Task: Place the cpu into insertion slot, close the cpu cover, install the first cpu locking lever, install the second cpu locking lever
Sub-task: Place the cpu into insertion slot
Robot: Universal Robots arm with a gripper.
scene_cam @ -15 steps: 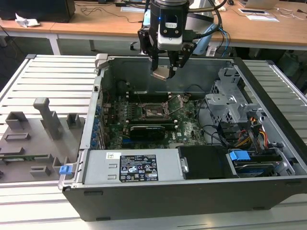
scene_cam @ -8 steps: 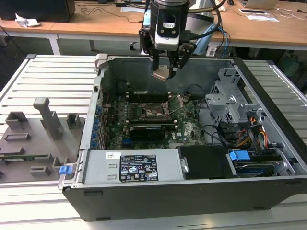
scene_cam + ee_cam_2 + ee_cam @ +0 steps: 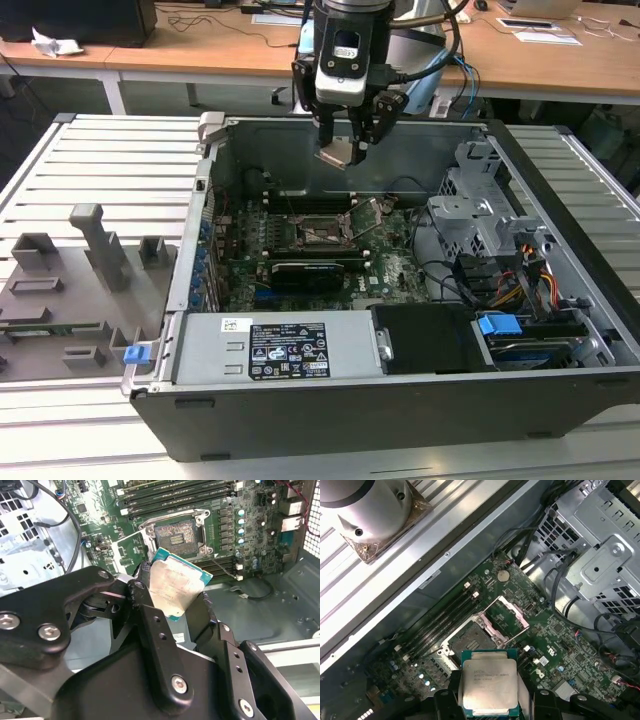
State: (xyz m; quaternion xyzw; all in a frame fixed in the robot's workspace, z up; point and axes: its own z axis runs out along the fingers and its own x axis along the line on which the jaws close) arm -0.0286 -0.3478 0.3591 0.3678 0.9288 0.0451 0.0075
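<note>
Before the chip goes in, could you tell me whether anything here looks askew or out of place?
The cpu stands out: clamped in the gripper, it hangs tilted above the open insertion slot rather than level with it. Nothing else looks damaged or displaced.

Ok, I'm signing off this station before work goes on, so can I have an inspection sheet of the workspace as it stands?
Surface: slatted metal table carrying an open computer case.
Job's things: cpu held in the air above the motherboard; insertion slot empty; cpu cover lifted open beside it.
Clutter: grey fixture blocks on the table at the exterior view's left.
Grippers: claw shut on the cpu, over the case.
Cables: coloured wire bundle by the drive cage.
Surroundings: wooden desks behind, papers on them.
</note>
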